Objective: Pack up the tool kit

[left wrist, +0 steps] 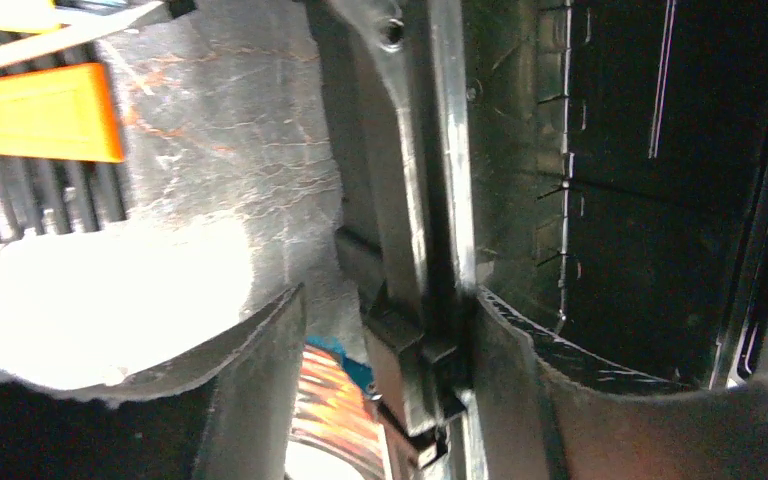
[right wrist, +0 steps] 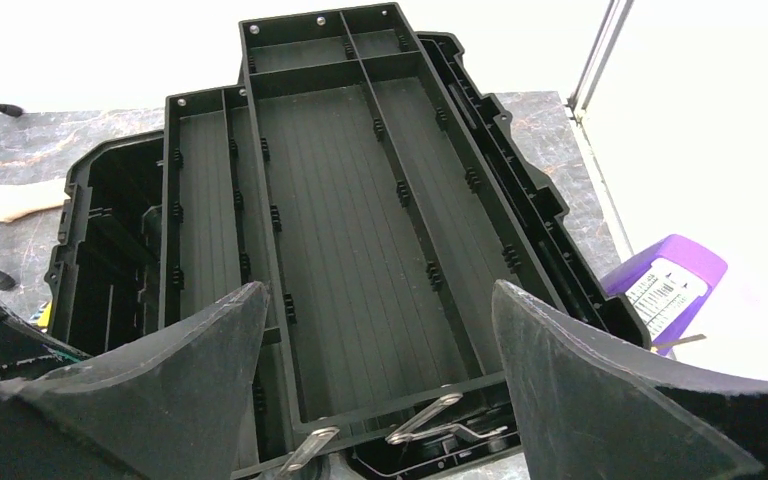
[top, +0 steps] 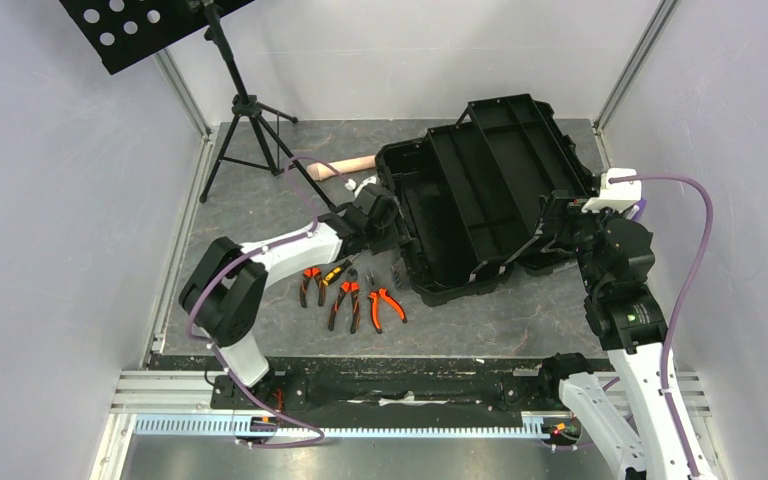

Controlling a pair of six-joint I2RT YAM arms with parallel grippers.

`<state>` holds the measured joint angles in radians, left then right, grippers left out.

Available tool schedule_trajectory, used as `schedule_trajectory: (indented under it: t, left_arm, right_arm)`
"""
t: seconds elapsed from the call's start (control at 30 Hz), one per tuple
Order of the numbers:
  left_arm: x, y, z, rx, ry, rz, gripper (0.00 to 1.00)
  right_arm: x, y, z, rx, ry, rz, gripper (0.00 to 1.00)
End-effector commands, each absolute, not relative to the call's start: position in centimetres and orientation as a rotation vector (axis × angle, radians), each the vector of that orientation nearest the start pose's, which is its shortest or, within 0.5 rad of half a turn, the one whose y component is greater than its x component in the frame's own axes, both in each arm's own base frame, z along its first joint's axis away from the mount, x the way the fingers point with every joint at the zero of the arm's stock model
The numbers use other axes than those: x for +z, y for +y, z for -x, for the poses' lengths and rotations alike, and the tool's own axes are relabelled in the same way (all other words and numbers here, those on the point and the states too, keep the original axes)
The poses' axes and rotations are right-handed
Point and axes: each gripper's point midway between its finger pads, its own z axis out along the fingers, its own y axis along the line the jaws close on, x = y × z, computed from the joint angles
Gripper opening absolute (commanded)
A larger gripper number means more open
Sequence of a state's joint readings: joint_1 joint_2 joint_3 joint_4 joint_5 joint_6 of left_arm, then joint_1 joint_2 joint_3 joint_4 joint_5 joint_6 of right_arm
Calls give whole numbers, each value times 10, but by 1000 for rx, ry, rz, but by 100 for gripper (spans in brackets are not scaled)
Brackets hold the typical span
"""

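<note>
- the toolbox (top: 480, 200) lies open on the worktop (top: 520, 325), right of the middle, with its tray (right wrist: 360, 250) raised.
- the pliers (top: 345, 300) lie outside, near its left wall. none look packed yet.
- the left end effector (left wrist: 388, 300) is partly open, with one finger on each side of that wall, not squeezing it.
- the right end effector (right wrist: 380, 290) is wide and holds nothing, close to the tray's end.
- if the left arm moves sideways now, a finger may hook the wall and drag the box.
- the box could then knock the pliers away.
- if the right arm pushes, the tray may fold shut.
</note>
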<state>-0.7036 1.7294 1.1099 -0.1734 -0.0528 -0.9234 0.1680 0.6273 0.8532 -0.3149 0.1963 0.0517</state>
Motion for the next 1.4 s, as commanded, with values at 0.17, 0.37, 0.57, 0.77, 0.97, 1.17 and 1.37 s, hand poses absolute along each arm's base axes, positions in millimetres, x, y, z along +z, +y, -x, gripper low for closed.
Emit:
schedule_trajectory:
  t: [0.17,0.37,0.57,0.77,0.97,1.17,1.37]
  left_arm:
    - [169,-256,-340,-590,2251,290,79]
    - [180,-206,-321,-445,2240,239,86]
    - [164,-155,-283,-255,2318,149,92]
    - [124,-155,-239,-322,2472,162,87]
    - [110,-192,-218,-303,2500,66,83]
    - [93,-228,-213,-299,2528,49,71]
    - [64,-241,-209,-285,2581,85,55]
  right_arm:
    - [333,42,-275,113,1604,90,87]
    - [323,74,-276,249,1636,235,88]
    - [302,106,-276,410,1703,354,89]
    - [282,113,-277,430,1763,378,89]
    - [275,111,-279,408,1777,366,89]
    - [281,98,-277,343,1749,318,89]
    - [277,92,-269,321,1723,308,88]
